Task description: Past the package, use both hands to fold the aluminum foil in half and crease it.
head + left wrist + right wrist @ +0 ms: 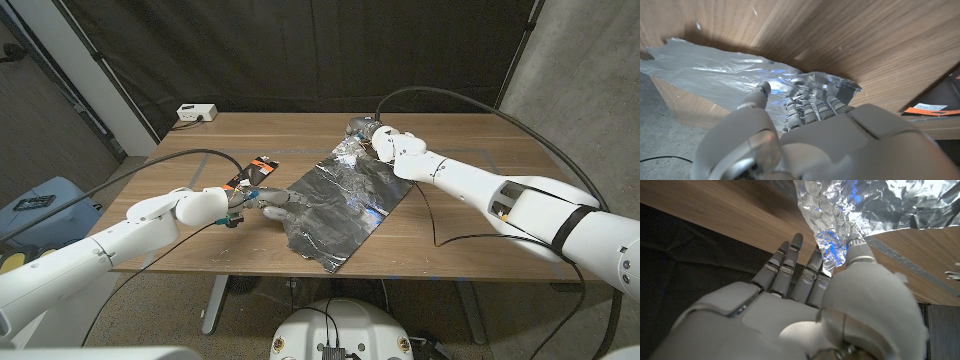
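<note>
Head view: foil (340, 205) lay spread on the worktop (470, 250), crumpled and shiny, set diagonally, its near corner close to the worktop's front edge. The package (250, 176), black with orange, lay just beside the foil on the left hand's side. Left hand (262, 197) sat at the foil's edge nearest the package, fingers reaching onto the sheet. Right hand (375, 138) was at the foil's far corner, where the sheet was bunched up and lifted. A white box (196, 113) stood at the worktop's far edge, well apart from the foil. Judged: one hand at each end so the sheet can be brought over on itself evenly.

Left wrist view: left hand's fingers (812, 107) lay extended over a raised, wrinkled edge of foil, thumb apart; the hand was open, not pinching the foil, though the contact was partly hidden. The rest of the sheet ran flat away from the hand, dull silver with bright glints.

Right wrist view: right hand (805, 275) pinched the foil's corner between thumb and fingers, other fingers extended. Foil there was heavily creased, with blue reflections. Fold not yet made.
</note>
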You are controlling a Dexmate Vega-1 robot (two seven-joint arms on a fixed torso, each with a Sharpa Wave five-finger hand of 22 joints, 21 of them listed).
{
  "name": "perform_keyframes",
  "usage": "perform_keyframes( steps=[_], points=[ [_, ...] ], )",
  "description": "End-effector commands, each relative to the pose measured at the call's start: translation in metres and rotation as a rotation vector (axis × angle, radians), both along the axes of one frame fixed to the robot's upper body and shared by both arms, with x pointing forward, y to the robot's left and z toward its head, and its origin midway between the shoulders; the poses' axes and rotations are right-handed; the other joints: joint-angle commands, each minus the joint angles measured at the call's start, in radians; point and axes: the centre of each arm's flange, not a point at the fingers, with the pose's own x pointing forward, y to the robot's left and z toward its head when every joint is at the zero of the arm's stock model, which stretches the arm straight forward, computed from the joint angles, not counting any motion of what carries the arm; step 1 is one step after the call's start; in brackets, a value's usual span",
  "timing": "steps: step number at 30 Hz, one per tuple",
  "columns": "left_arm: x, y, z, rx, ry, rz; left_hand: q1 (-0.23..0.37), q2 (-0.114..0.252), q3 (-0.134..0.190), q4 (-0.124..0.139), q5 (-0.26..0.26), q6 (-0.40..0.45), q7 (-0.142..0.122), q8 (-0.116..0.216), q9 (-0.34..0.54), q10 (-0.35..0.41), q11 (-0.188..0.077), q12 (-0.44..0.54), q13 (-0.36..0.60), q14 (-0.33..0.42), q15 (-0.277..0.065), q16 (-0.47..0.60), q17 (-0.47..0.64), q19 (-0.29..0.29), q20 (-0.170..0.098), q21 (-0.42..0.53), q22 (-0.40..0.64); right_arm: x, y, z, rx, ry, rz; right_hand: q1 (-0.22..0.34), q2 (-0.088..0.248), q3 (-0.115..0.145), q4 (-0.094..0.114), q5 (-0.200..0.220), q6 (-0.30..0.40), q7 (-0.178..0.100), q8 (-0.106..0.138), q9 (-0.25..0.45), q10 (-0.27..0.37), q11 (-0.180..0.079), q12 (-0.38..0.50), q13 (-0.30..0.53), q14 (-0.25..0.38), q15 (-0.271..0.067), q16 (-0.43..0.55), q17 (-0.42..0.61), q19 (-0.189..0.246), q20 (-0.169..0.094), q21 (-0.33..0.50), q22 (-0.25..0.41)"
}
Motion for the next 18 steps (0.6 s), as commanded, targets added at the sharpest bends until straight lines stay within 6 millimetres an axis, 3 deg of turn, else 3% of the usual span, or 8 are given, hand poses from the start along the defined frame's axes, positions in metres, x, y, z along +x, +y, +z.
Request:
perform_keyframes(
  steps=[1,18],
  points=[
    [-0.0002,-0.0008,-0.0031,-0.004,0.017,-0.004,0.012,0.003,0.008,0.002,0.007,0.017,0.0,0.008,0.002,0.004,-0.003,0.005,0.0,0.003,0.002,0.004,0.003,0.025,0.014,0.007,0.004,0.0048,-0.0048,-0.0045,-0.013,-0.02,0.003,0.03,0.006,-0.003,0.004,0.008,0.032,-0.008,0.01,0.002,0.032,-0.001,0.009,0.005,0.021,-0.165,0.011,0.005,0.017,-0.11,0.009,0.006],
    [-0.0002,-0.0025,-0.0064,-0.004,0.036,-0.011,0.013,0.003,0.009,0.003,0.007,0.025,-0.001,0.008,0.002,0.006,-0.005,0.006,0.0,0.005,0.003,0.004,0.003,0.029,0.015,0.002,0.004,0.0032,-0.0075,-0.0073,-0.038,-0.026,0.011,0.075,0.03,-0.013,0.007,0.002,0.079,-0.012,0.021,0.009,0.084,0.0,0.017,0.005,0.059,-0.167,0.016,0.01,0.029,-0.125,0.007,0.006]
  ],
)
